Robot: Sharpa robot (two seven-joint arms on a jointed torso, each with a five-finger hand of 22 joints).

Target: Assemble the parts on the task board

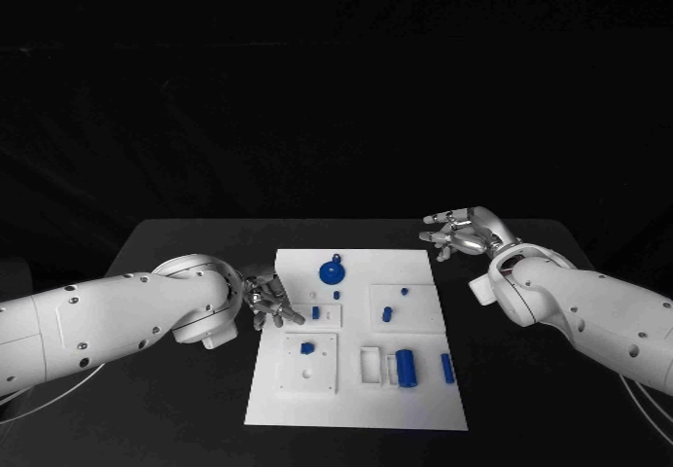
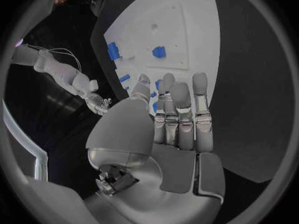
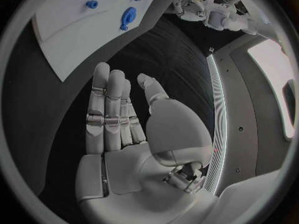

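The white task board (image 1: 421,409) lies in the middle of the black table. A blue round part (image 1: 333,271) sits near its far edge, small blue pieces (image 1: 387,313) stand mid-board, and a blue cylinder (image 1: 407,367) lies in a frame near the front. My left hand (image 1: 269,303) hovers at the board's left edge, fingers bent and only a little open, holding nothing. In the left wrist view that hand (image 2: 177,117) points toward the board (image 2: 181,20). My right hand (image 1: 459,233) is beyond the board's far right corner, open and empty. The right wrist view shows its flat fingers (image 3: 109,112) over bare table.
White raised plates on the board (image 1: 310,362) hold sockets and small blue pieces (image 1: 306,347). A blue bar (image 1: 446,367) lies near the board's right edge. Black table (image 1: 183,243) surrounds the board on all sides.
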